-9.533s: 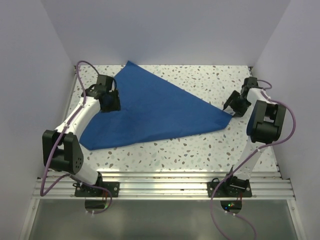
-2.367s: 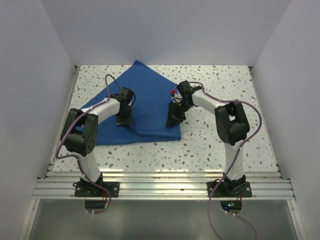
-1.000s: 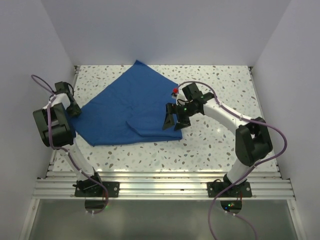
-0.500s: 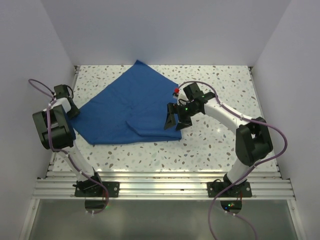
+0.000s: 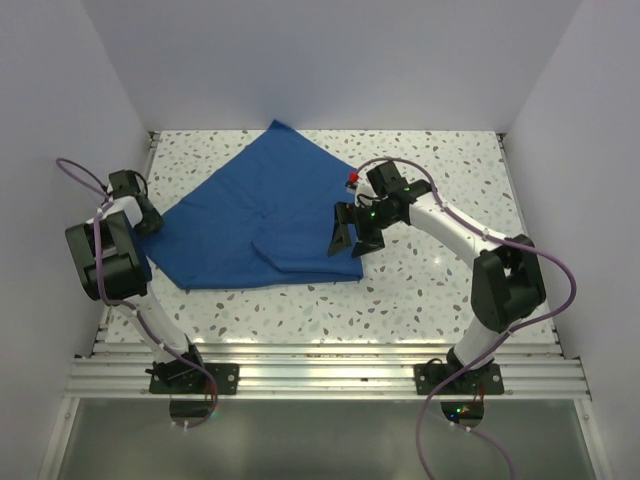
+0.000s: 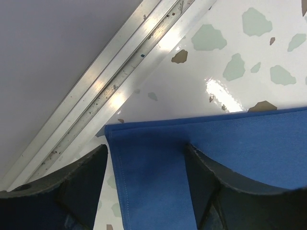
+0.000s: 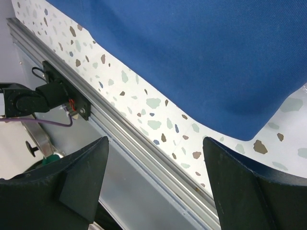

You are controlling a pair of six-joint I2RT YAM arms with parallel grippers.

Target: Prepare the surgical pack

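The royal-blue drape (image 5: 260, 220) lies folded on the speckled table (image 5: 450, 160), with a smaller folded flap near its front edge. My left gripper (image 5: 143, 220) is at the drape's left corner, close to the table's left rail. In the left wrist view that hemmed corner (image 6: 144, 167) lies flat between my open left gripper (image 6: 146, 148) and its dark fingers (image 6: 81, 177), and nothing pinches it. My right gripper (image 5: 348, 240) hovers over the drape's right front corner. In the right wrist view it stands open (image 7: 154, 143) and empty above the drape's edge (image 7: 192, 57). Tray, instruments, gauze and packet are out of view.
An aluminium rail (image 6: 110, 91) runs along the table's left edge right beside the left gripper, with the wall behind it. The front rail (image 5: 320, 375) carries both arm bases. White walls close in the table on three sides.
The left arm swung from the drape's middle out to its left corner and has since barely shifted. The right gripper moved inward, rose and stays open. The drape has not moved in the last second.
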